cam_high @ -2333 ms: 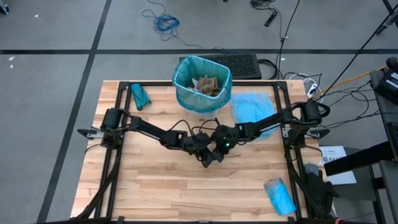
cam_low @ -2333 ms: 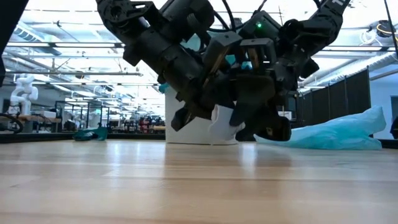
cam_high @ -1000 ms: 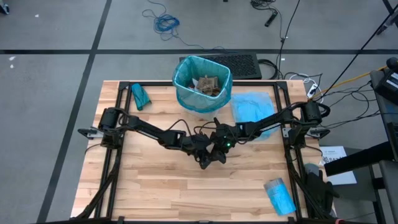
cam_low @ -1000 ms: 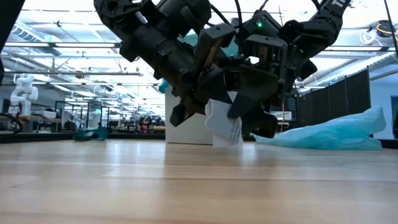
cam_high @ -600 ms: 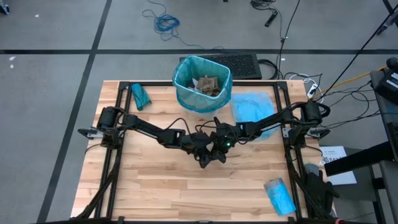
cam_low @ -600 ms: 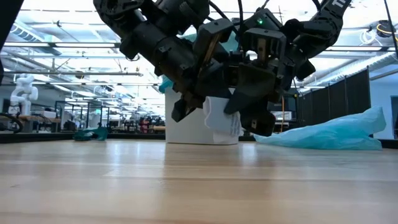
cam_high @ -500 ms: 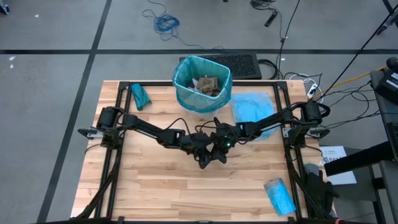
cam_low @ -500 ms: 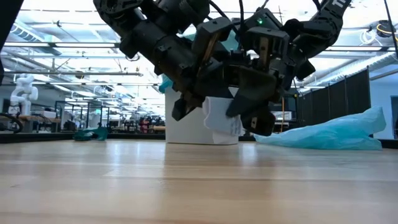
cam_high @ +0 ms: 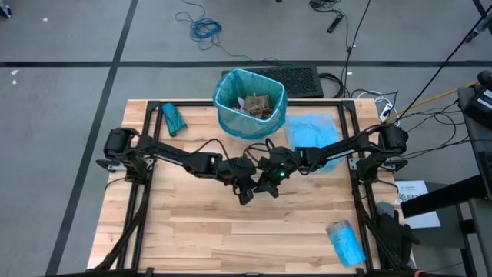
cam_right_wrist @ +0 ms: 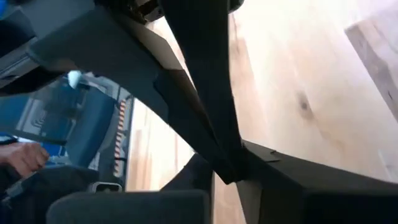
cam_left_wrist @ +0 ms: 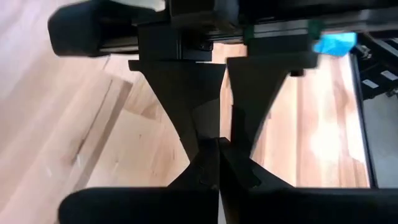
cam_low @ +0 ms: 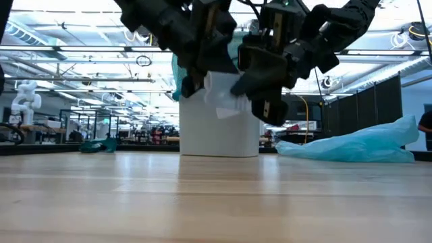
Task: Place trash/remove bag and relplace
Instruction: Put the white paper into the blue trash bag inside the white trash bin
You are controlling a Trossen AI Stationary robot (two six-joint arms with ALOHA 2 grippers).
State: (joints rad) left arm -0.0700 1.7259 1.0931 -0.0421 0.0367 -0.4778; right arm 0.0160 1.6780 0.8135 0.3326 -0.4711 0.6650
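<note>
Wooden worktop [cam_high: 192, 231], high view: lined bin [cam_high: 250, 104] holds brown paper wads [cam_high: 255, 104]; both hands meet at centre. Low view: left hand [cam_low: 196, 64] and right hand [cam_low: 260, 91], both clenched on white packet [cam_low: 223, 94], raised off worktop before bin.

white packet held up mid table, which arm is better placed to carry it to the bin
Probably the left. In the low view the left hand appears shut on the white packet, its arm lying nearer the bin. The right hand crowds alongside, shut too.
</note>
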